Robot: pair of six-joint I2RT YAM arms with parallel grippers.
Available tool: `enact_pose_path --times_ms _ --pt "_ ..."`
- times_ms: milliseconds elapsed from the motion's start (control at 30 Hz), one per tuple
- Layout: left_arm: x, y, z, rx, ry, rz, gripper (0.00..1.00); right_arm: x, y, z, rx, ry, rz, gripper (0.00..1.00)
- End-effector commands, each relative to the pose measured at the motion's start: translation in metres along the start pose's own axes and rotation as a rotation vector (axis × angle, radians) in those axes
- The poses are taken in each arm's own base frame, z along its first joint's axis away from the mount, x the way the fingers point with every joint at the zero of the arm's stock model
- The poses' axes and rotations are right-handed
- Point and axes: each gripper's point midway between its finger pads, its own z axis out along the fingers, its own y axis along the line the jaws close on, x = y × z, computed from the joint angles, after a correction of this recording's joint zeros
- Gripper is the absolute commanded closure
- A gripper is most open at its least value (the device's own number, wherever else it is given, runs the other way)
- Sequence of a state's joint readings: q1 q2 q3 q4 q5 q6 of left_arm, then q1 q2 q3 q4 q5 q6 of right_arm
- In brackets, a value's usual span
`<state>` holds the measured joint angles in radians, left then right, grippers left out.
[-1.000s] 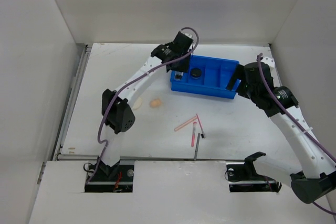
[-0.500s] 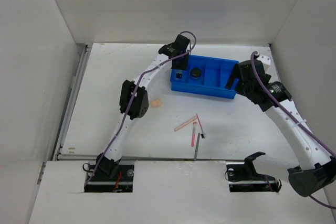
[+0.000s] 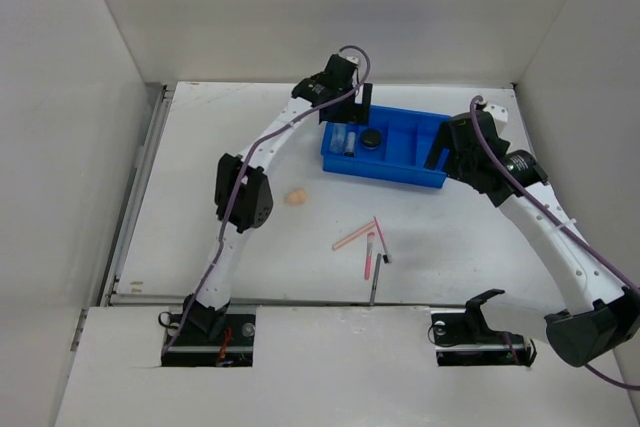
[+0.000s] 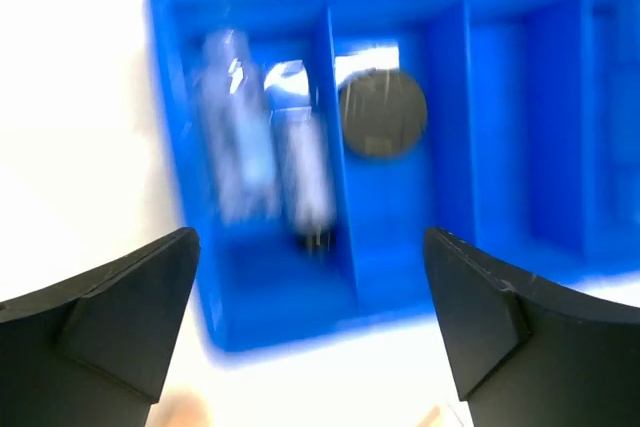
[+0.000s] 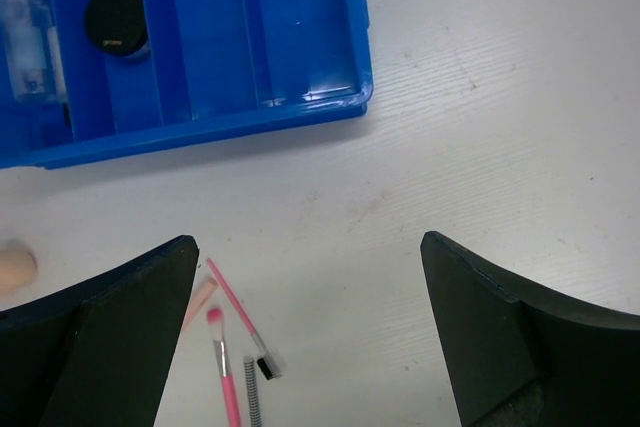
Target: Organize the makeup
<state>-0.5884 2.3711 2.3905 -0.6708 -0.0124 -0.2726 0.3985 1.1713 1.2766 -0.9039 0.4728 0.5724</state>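
My left gripper (image 3: pixel 352 112) hangs open over the left end of the blue tray (image 3: pixel 385 177). In the left wrist view its jaws (image 4: pixel 315 327) stand wide with nothing between them. Below them, a clear tube (image 4: pixel 235 147) and a dark-capped vial (image 4: pixel 303 172) lie in the tray's end compartment. A round black jar (image 4: pixel 382 112) sits in the compartment beside them. My right gripper (image 3: pixel 440 152) is open and empty near the tray's right end. A peach sponge (image 3: pixel 295 197) and thin pink (image 3: pixel 369 255) and black (image 3: pixel 376 282) pencils lie on the table.
The right wrist view shows the tray's front wall (image 5: pixel 200 132), the black jar (image 5: pixel 116 19), the peach sponge (image 5: pixel 15 267) and a pink brush (image 5: pixel 222 367). My left arm's elbow (image 3: pixel 242 197) hangs over the table left of the sponge. White walls enclose the table.
My left gripper has opened and let go of the clear tube, which now lies in the tray's left compartment. The left elbow swung. The right arm edged toward the tray.
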Motion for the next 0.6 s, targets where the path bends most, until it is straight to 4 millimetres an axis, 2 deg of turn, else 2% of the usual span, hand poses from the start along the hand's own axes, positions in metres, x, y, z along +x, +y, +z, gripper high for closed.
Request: enact_pose_path --times_ms 0,33,67,100,133,167,200,267,300,333,400,433,467,533,567 --pt "-0.063 -0.021 -0.123 0.091 -0.219 -0.012 0.09 -0.014 0.016 -0.007 -0.089 -0.036 0.038 0.01" --pt "-0.059 -0.024 -0.135 0.098 -0.221 0.005 0.13 -0.003 0.015 -0.003 -0.09 -0.008 0.026 0.02" --pt "-0.062 -0.029 -0.164 0.117 -0.253 0.019 0.17 0.0 0.018 -0.003 -0.111 -0.002 0.038 0.02" --pt "-0.043 -0.019 -0.163 0.086 -0.205 0.021 0.19 0.002 0.022 -0.003 -0.135 0.001 0.042 0.02" --pt "-0.032 -0.019 -0.169 0.077 -0.184 0.038 0.19 0.019 0.025 0.002 -0.161 0.049 0.03 0.02" --pt "-0.023 -0.019 -0.188 0.082 -0.176 0.045 0.19 0.025 0.028 0.002 -0.183 0.064 0.038 0.03" --pt "0.001 -0.006 -0.181 0.038 -0.119 0.049 0.16 0.027 0.033 0.002 -0.218 0.065 0.045 0.03" --pt "0.025 0.009 -0.185 -0.008 -0.079 0.027 0.08 0.055 0.046 0.005 -0.282 0.134 0.012 0.05" --pt "0.031 0.015 -0.197 -0.02 -0.086 0.026 0.07 0.06 0.05 0.003 -0.309 0.14 0.005 0.05" --pt "0.058 0.029 -0.187 -0.071 -0.028 0.019 0.05 0.066 0.057 0.005 -0.331 0.149 -0.005 0.05" --pt "0.074 0.04 -0.192 -0.106 -0.016 -0.005 0.02 0.088 0.07 0.005 -0.357 0.201 -0.044 0.05" --pt "0.09 0.051 -0.189 -0.151 0.02 -0.005 0.02 0.096 0.076 0.005 -0.366 0.218 -0.043 0.05" --pt "0.097 0.056 -0.188 -0.174 0.038 -0.011 0.01 0.099 0.085 0.0 -0.388 0.204 -0.059 0.05" --pt "0.105 0.063 -0.193 -0.206 0.06 -0.025 0.01 0.117 0.094 0.004 -0.391 0.239 -0.063 0.05" --pt "0.109 0.066 -0.195 -0.22 0.066 -0.023 0.01 0.119 0.099 0.004 -0.395 0.238 -0.064 0.06"
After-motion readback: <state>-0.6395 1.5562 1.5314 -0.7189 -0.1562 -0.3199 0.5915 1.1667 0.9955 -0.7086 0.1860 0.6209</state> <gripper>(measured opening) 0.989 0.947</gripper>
